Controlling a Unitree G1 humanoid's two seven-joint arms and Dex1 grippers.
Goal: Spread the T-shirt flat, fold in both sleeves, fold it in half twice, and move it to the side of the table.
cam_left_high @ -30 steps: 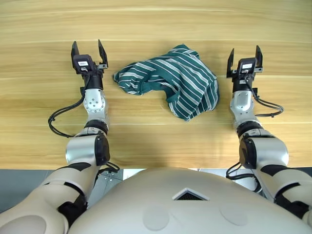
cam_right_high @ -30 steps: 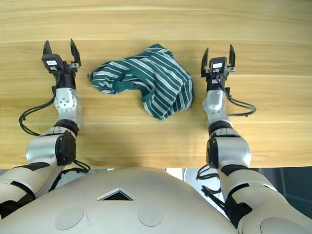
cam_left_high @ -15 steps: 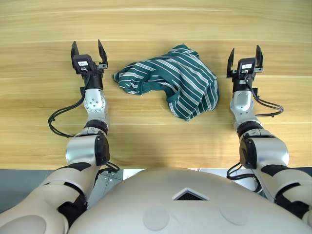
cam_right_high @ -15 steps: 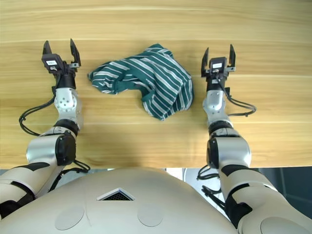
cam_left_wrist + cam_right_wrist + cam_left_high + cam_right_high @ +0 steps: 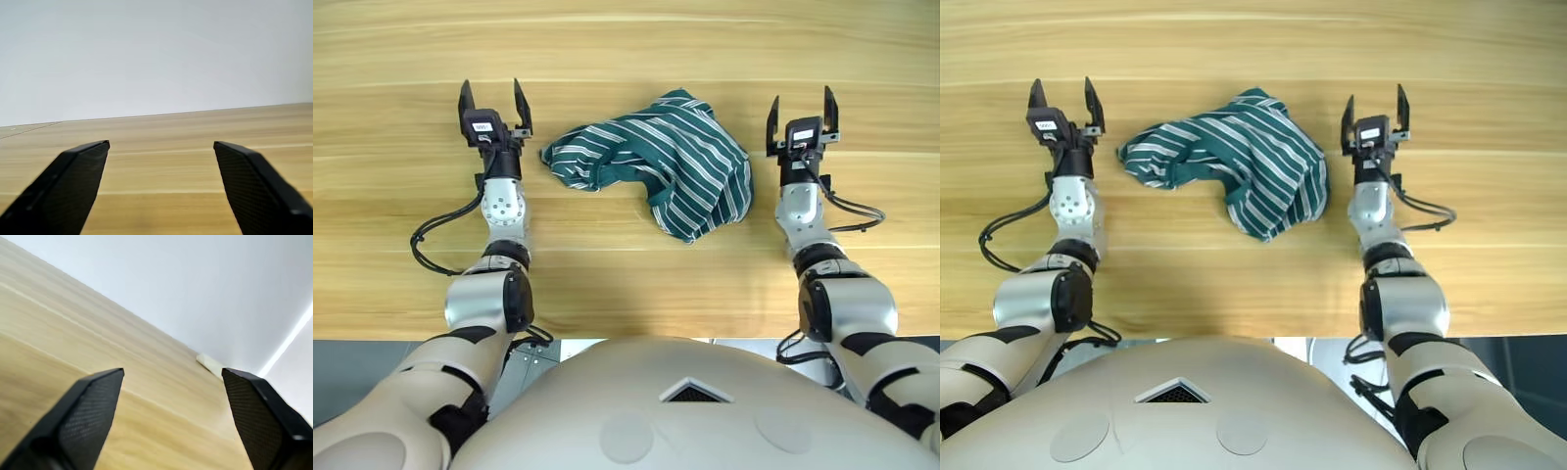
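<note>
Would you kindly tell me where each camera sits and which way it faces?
Left eye view: on the head, looking forward and down at the crumpled green striped T-shirt on the light wooden table; both arms, open left hand and right hand.
Right eye view: beside it, sharing that scene.
Left wrist view: on the left wrist, facing along the table to a pale wall; its two black fingers.
Right wrist view: on the right wrist, sharing that table and wall; its two black fingers.

bright, even light (shadows faint, soft)
</note>
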